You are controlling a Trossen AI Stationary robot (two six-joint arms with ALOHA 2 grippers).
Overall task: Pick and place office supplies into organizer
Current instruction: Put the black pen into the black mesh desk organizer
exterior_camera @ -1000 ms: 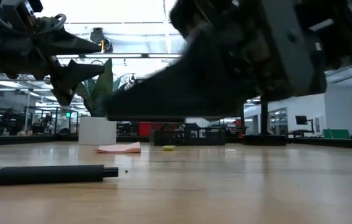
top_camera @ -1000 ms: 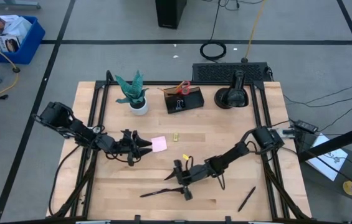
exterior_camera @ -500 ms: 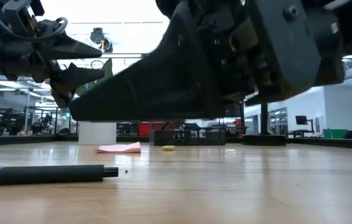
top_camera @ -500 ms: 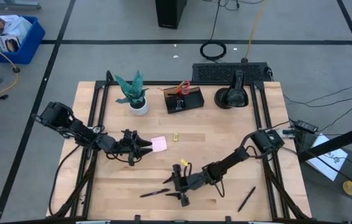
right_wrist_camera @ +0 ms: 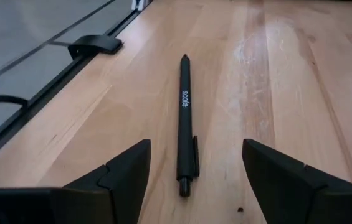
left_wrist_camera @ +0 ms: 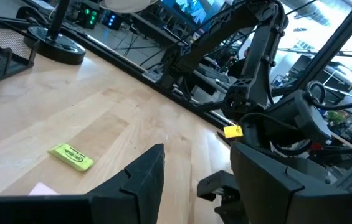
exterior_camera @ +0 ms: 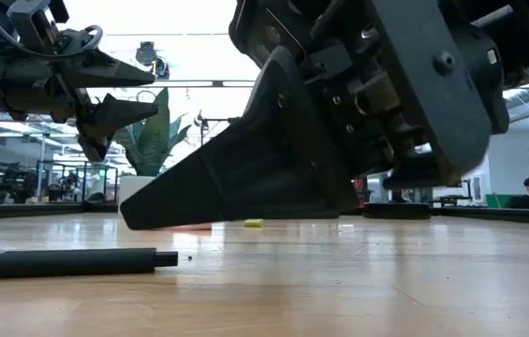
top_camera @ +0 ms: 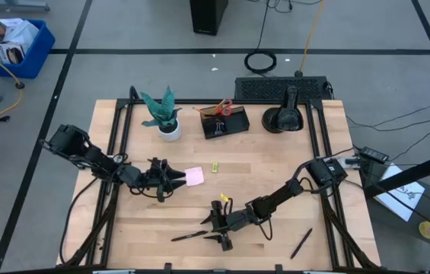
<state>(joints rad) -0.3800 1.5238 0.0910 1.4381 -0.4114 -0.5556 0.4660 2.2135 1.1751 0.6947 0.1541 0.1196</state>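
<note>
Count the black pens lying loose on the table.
2. One pen lies near the front edge, just ahead of the right tool; another pen lies toward the front right corner. Any inside the organizer cannot be told.

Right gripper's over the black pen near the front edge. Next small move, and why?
Probably lower the right gripper and close on the slim black pen. Its open fingers straddle the pen, which lies flat on the wooden table, with the fingertips apparently just above the surface.
</note>
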